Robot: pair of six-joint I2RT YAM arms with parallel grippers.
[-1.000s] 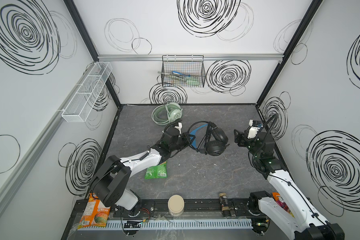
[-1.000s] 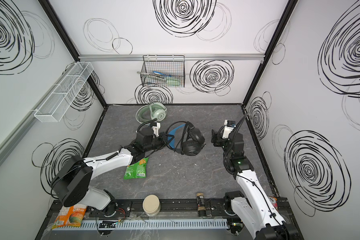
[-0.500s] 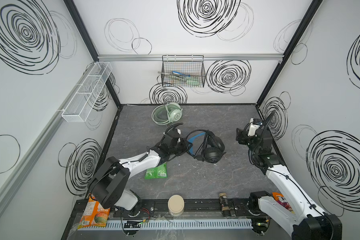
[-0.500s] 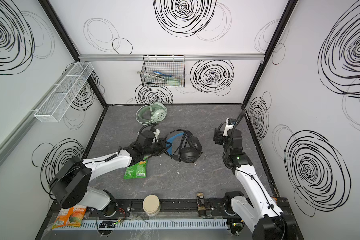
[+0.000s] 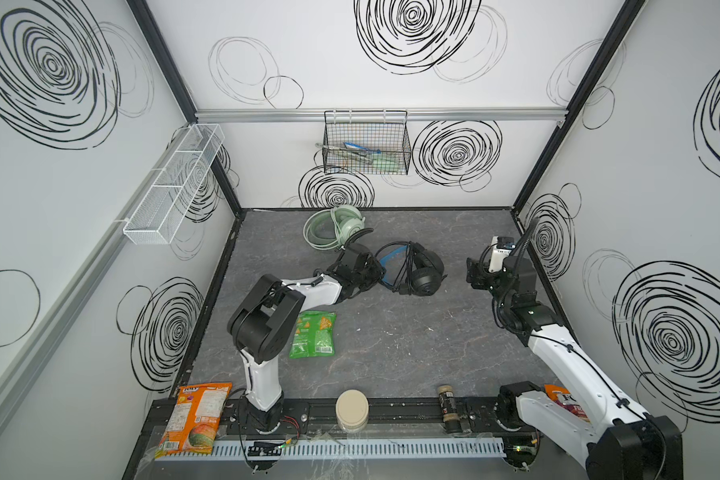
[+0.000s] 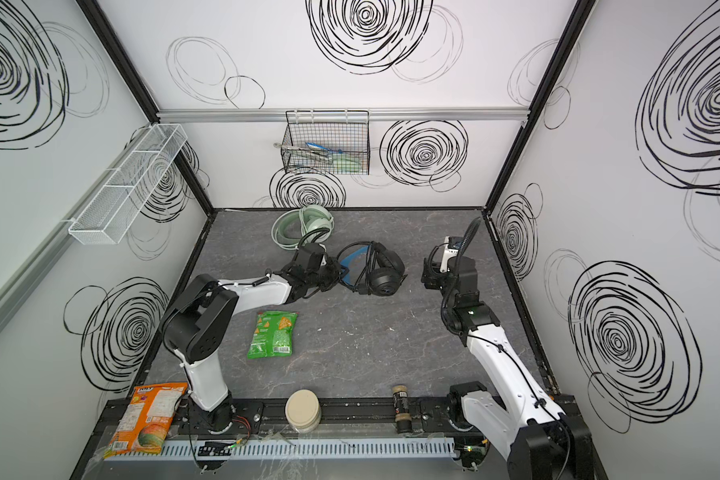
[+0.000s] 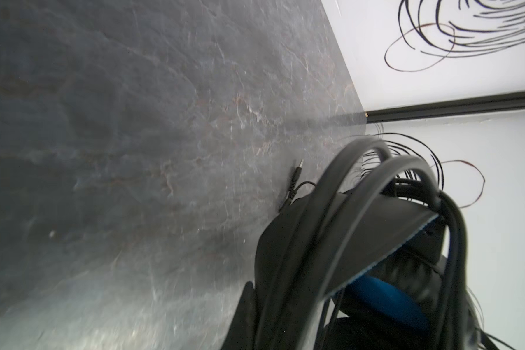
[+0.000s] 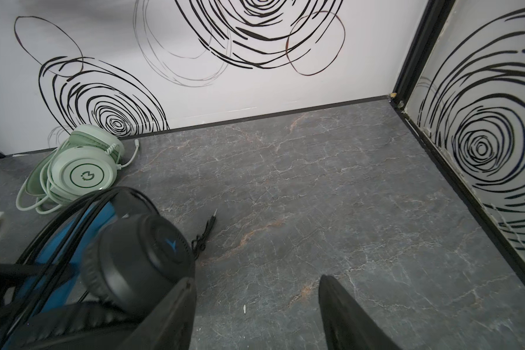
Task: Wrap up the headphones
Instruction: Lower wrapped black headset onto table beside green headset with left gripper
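A dark grey, marble-veined worktop [image 5: 391,345] sat inside white walls covered in black scribbled spirals. Near its back edge, left of the middle, lay the mint-green headphones [image 5: 341,222], their pale cable looped around them. The black headphones [image 5: 422,278] lay just in front and to the right, in the back half of the worktop, with black cable draped across the blue-lined band. The cable's plug [image 8: 209,224] rested on the bare surface beside an earcup.

The left gripper [image 5: 377,272] was closed at the band end of the black headphones. Its fingertips were hidden in both top views, and the left wrist view was blurred and crowded by band and cable. I could not tell which of the two it pinched.

The right gripper [image 8: 255,318] stood near the right edge, clear of the earcups, its jaws wide apart with nothing between them.

A green snack bag [image 5: 312,334] lay in the open beside the left arm. An orange bag [image 5: 194,415] sat at the front left corner. What lay in the wire basket [image 5: 366,145] on the back wall was hard to make out.
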